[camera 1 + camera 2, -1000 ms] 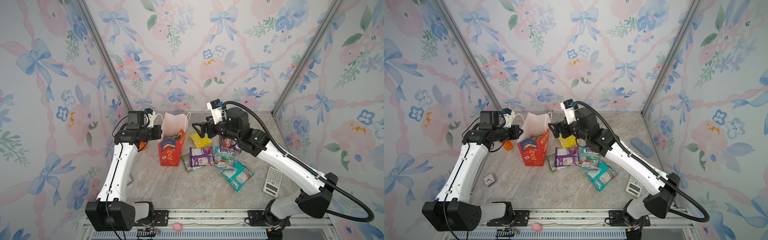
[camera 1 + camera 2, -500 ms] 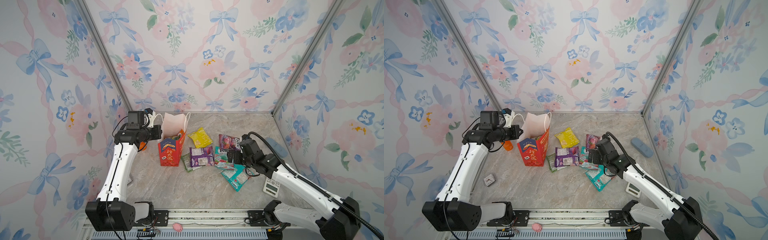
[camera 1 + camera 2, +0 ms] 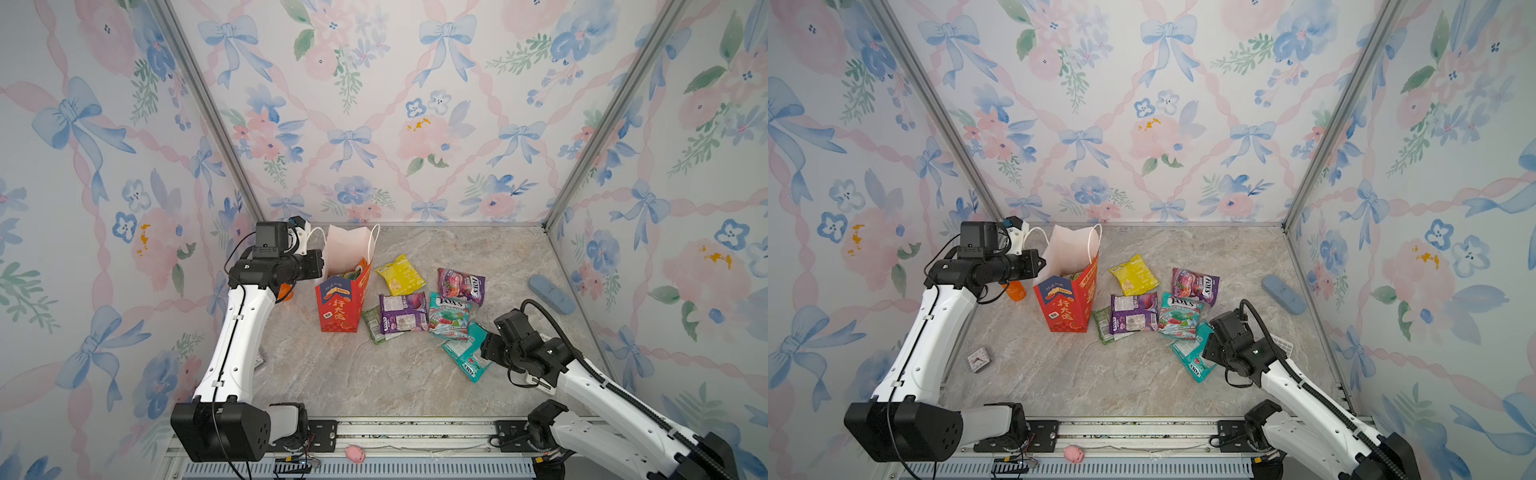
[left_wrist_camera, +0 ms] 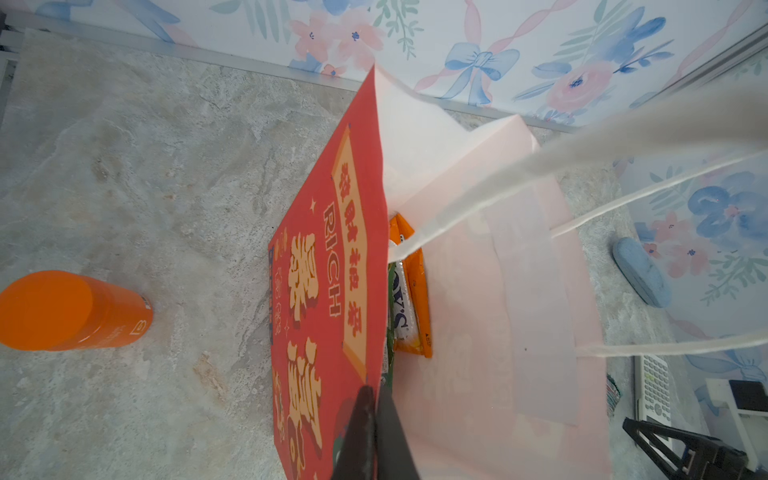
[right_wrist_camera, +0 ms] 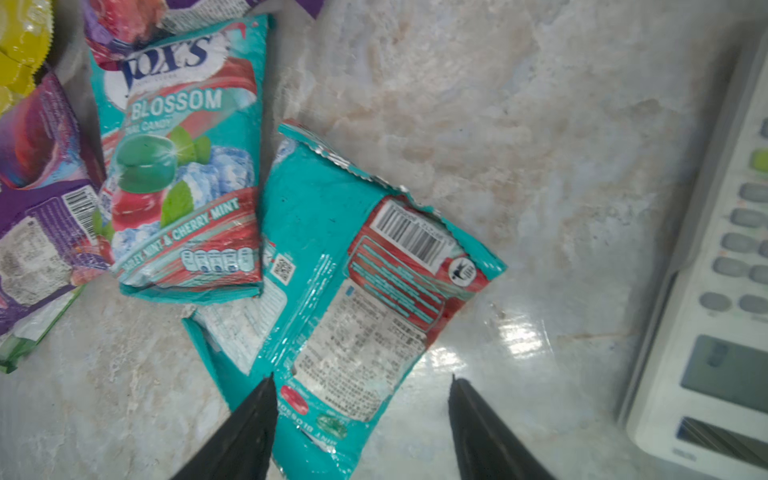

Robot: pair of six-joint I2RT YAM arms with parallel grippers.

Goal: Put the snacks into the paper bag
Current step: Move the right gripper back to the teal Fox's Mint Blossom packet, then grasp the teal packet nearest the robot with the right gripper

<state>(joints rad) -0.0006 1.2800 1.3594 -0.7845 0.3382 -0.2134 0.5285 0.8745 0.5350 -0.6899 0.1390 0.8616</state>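
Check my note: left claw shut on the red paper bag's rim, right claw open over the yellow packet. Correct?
No: the right wrist view shows the open right claw over the face-down teal packet. The left claw is shut on the red paper bag's rim.

Left pincer (image 4: 375, 392) tight, right pincer (image 5: 361, 378) wide apart.

Bright, even light around me, soft shadows. Glare spots the tabletop (image 5: 521, 338); the rope handle (image 4: 602, 137) seems out of focus.
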